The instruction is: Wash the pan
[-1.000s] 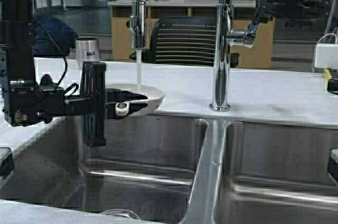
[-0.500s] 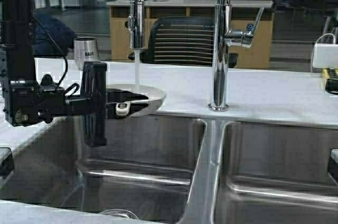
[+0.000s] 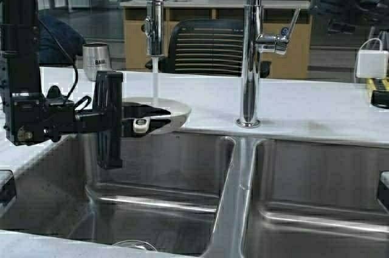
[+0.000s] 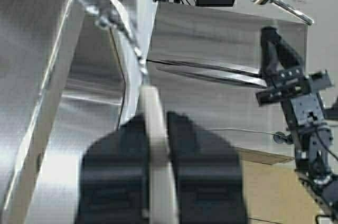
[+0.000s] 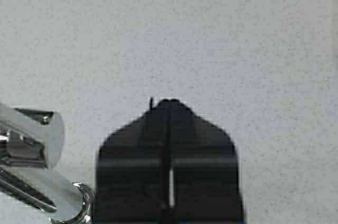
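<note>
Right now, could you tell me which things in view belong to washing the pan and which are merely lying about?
In the job:
- pan, under the running water
- left gripper, shut on the pan's handle
- faucet
- sink
- right gripper, shut, near the faucet lever

Lying about:
- steel cup
- white charger
- office chair

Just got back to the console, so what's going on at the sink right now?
The left gripper is shut on the pan, holding it by its handle over the left basin of the sink. Water is running from the faucet straight into the pan. The right gripper is up above the white counter near the faucet lever, its fingers closed on nothing. A steel cup stands on the counter behind the left arm.
</note>
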Robot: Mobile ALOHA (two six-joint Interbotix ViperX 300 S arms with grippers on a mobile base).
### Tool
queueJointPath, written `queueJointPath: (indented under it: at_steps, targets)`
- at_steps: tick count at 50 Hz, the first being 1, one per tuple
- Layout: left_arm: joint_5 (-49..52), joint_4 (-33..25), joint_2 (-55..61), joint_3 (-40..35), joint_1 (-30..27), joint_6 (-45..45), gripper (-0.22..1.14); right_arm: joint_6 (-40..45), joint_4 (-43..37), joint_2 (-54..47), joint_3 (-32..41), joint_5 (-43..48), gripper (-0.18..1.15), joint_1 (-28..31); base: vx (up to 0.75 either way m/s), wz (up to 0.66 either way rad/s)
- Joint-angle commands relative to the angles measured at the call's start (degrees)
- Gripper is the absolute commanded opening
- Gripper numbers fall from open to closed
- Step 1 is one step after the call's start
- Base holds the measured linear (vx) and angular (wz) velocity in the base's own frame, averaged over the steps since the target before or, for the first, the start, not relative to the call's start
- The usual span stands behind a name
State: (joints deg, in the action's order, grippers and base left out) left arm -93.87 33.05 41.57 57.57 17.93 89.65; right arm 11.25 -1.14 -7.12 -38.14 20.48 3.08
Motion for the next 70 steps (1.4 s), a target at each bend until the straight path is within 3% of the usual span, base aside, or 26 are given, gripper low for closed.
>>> queueJointPath:
  at_steps: [1, 36, 51, 61, 70]
  targets:
    - [-1.67, 0.09, -1.05, -0.35, 0.18, -0.97, 0.02, -0.09, -0.26, -1.49, 4.39, -2.20, 0.07, 2.11, 0.00, 0.00]
    - [-5.63, -0.26, 1.58, -2.81, 0.18, -1.67, 0.02, -3.78, 3.60, -1.93, 9.84, -5.71, 0.07, 12.74, 0.00, 0.00]
    - [-5.45, -7.21, 0.44, -1.93, 0.18, -14.59, 0.02, -3.87, 1.93, 10.02, 1.58, -4.48, 0.07, 10.63, 0.00, 0.00]
    - [2.37, -10.02, -1.76, 2.46, 0.18, -12.39, 0.02, -3.52, -0.35, 15.82, -4.92, -4.31, 0.07, 10.63, 0.00, 0.00]
    - [4.66, -8.61, -1.14, 4.04, 0.18, -3.60, 0.02, -3.43, -2.81, 20.74, -10.37, -4.92, 0.07, 10.72, 0.00, 0.00]
